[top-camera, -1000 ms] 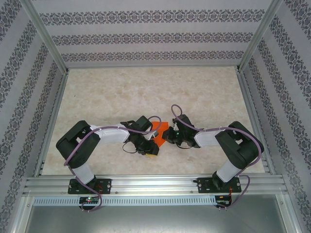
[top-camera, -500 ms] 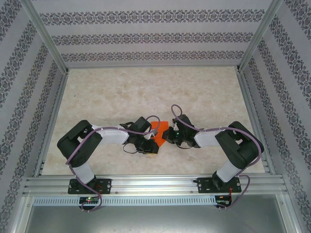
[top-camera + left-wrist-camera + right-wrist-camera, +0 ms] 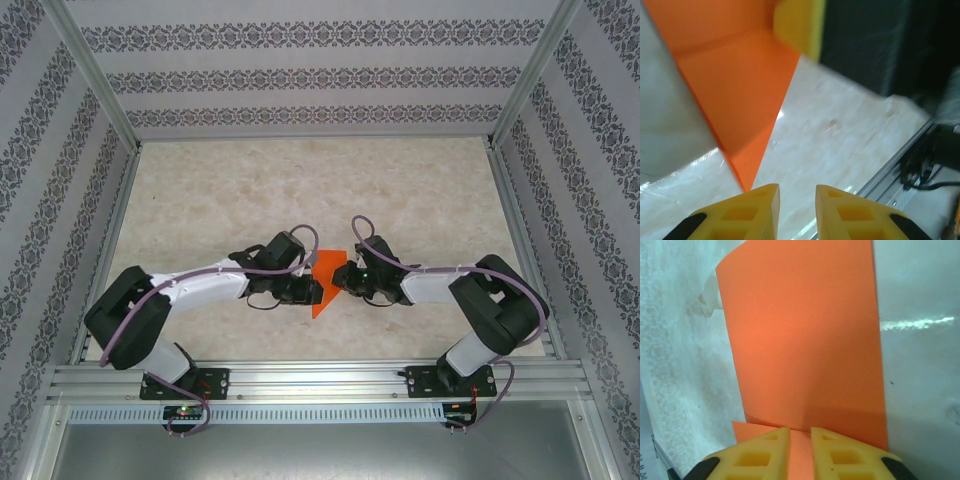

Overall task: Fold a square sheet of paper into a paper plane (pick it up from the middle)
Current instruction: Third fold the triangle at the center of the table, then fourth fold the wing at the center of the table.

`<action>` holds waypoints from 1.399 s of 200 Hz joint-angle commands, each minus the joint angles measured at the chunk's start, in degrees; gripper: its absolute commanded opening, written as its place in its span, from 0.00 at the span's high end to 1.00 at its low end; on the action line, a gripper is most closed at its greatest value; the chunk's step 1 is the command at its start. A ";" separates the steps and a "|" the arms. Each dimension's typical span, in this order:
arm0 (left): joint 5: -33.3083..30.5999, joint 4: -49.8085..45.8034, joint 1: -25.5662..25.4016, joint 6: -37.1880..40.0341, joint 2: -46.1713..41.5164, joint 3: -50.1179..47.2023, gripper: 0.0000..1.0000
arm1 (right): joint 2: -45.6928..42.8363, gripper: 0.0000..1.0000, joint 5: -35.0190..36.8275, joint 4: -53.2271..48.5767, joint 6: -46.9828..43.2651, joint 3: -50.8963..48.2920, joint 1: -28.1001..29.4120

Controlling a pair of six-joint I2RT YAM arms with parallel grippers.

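Note:
The orange sheet of paper [image 3: 326, 272] lies on the table between both grippers, folded into a pointed wedge like a paper plane, tip toward the near edge. My left gripper [image 3: 314, 291] sits at its left edge. In the left wrist view the paper [image 3: 740, 100] tapers to a point just left of the gripper [image 3: 796, 189], which is open with bare table between its fingers. My right gripper [image 3: 339, 280] is at the paper's right edge. In the right wrist view the paper [image 3: 805, 340] spreads ahead of the gripper [image 3: 800, 430], whose jaws stand slightly apart over a folded layer.
The marble-patterned table [image 3: 300, 190] stretches away behind the arms. An aluminium rail [image 3: 320, 375] runs along the near edge, seen also as the rail [image 3: 900, 165] in the left wrist view. Patterned walls [image 3: 300, 75] enclose three sides.
The left arm has risen a little, its elbow swinging left. The paper now shows a long point toward the near edge. The right gripper's jaws have parted a little.

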 commanded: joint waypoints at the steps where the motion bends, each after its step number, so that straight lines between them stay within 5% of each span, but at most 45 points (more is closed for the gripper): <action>1: -6.15 -2.82 1.64 -0.42 -0.81 1.97 0.73 | -6.81 0.74 4.14 -5.01 -2.89 1.27 -0.30; 35: -4.83 -1.09 1.88 -0.83 2.32 3.97 0.73 | -16.56 0.64 8.48 -12.31 -4.29 -0.97 -2.87; 77: -5.10 -2.11 1.86 0.23 7.93 7.10 0.76 | -20.34 0.56 2.48 -7.82 -3.50 -7.02 -6.76; 168: -10.76 -4.83 1.86 1.64 10.91 7.31 0.81 | -6.06 0.55 -6.49 3.68 -3.24 -2.73 -5.10; 280: -11.95 -4.21 1.85 1.67 11.55 6.19 0.82 | 2.06 0.57 -13.24 3.54 -9.81 3.20 -2.34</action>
